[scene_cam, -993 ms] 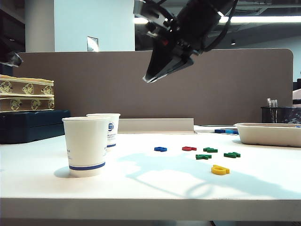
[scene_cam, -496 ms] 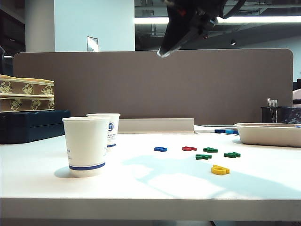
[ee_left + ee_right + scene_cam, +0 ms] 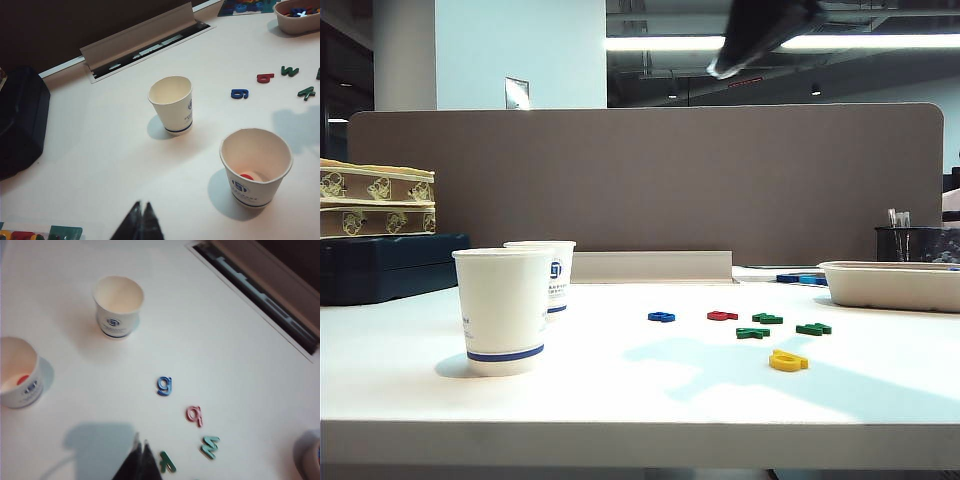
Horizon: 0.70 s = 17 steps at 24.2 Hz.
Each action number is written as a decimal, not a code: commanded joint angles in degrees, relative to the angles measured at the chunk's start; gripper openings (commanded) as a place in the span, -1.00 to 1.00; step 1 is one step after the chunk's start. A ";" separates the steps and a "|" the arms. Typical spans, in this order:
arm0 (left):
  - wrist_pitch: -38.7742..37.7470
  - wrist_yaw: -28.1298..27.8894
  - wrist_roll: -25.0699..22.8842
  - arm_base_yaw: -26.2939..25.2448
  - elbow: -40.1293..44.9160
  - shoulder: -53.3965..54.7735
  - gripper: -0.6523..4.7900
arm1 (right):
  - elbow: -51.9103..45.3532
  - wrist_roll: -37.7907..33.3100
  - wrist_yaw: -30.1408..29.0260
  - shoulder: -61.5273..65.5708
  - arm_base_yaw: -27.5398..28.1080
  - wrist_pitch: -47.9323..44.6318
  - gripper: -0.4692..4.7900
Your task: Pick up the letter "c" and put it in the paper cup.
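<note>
Right tool (image 3: pixel 139 445): fingertips pressing together, closed and holding nothing, hanging high above the table (image 3: pixel 620 390). In the exterior view only a dark part of this arm is showing at the upper edge, well above the scattered letters.

Left tool (image 3: pixel 141 207): its two dark tips are meeting in a point, closed and empty, hovering over the table's near side, well apart from both cups.

The letter "c" (image 3: pixel 246 176): an orange-red piece lying on the bottom inside the paper cup (image 3: pixel 256 167), partly hidden by the cup wall; also showing as a red spot within that cup in the right wrist view.

The paper cup: standing upright on the table, blue band circling its base, nearest the table's front edge in the exterior view.

Second white cup (image 3: pixel 171 104): standing upright just behind the first, apparently empty.

Loose letters lying flat on the table, apart from the cups: blue letter (image 3: pixel 661 317), dark red letter (image 3: pixel 722 315), green letters (image 3: pixel 753 332), yellow letter (image 3: pixel 787 361).

Shallow pale tray (image 3: pixel 890 285): sitting at the table's far right.
</note>
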State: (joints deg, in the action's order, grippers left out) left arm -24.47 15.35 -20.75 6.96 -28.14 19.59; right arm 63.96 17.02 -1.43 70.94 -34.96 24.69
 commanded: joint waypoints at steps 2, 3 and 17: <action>0.35 -0.17 0.59 -0.07 -0.17 0.04 -0.78 | -4.35 -0.02 4.02 -5.57 -0.04 -3.58 -0.84; 0.66 -0.17 1.53 -0.07 -0.07 0.04 -0.78 | -5.49 -0.04 5.09 -7.10 -0.07 -4.00 -0.84; 2.27 -2.51 5.46 -0.07 1.95 -3.72 -0.78 | -15.63 -0.52 18.51 -27.58 -0.07 -3.23 -0.84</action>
State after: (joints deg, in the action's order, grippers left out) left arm -22.98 13.56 -16.40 6.98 -26.04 16.56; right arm 48.97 16.80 15.68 44.82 -35.00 21.80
